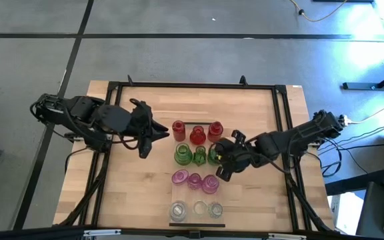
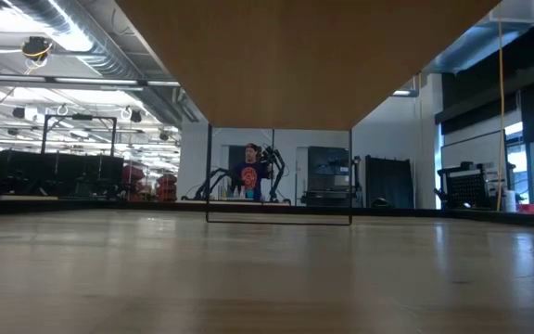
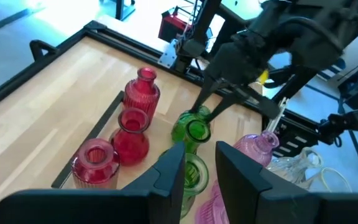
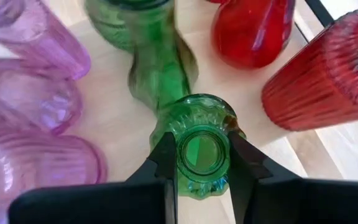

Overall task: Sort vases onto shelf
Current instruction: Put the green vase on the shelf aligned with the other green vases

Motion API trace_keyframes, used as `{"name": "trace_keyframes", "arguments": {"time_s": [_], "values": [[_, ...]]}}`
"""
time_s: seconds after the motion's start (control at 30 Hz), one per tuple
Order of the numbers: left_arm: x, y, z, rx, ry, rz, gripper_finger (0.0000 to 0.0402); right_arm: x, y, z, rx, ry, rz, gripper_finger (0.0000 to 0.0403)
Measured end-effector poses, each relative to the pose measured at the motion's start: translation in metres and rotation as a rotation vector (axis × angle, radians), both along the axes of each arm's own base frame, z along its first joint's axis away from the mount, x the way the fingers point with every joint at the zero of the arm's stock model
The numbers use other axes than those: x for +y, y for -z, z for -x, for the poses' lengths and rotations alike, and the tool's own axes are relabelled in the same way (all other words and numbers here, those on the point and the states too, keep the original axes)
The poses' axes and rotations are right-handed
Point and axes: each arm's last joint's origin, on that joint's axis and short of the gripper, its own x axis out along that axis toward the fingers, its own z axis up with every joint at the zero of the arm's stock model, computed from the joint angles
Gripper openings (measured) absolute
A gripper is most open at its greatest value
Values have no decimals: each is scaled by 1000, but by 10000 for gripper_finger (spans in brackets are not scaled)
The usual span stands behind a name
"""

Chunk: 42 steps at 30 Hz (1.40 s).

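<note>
Right gripper [image 4: 202,163] grasps the neck of a green vase [image 4: 199,149] standing in the green row on the shelf [image 1: 232,175], between the red vases [image 1: 197,135] and pink vases [image 1: 195,180]. Left gripper [image 1: 157,131] hovers beside the red row, its fingers [image 3: 166,177] slightly parted, holding nothing

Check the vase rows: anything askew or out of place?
Nothing stands out. Red, green, pink and clear vases stand upright in four colour rows. The right gripper is closed on the neck of the end green vase; that vase looks upright.
</note>
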Motion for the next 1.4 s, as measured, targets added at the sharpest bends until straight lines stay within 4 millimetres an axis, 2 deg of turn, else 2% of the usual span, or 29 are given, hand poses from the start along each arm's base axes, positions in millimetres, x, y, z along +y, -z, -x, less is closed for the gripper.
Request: {"name": "trace_keyframes", "arguments": {"time_s": [0.23, 0.4, 0.67, 1.4], "values": [[0, -1, 1, -1, 12, -4, 82, -12, -1, -8, -1, -12, -45, 61], [0, -1, 1, 0, 19, -2, 82, -12, -1, -9, 12, -67, -79, 63], [-1, 0, 1, 4, 41, -5, 82, -12, -1, -9, 8, -65, -73, 109], [-1, 0, 1, 5, 41, -7, 82, -11, -3, -13, -33, -95, -70, 109]]}}
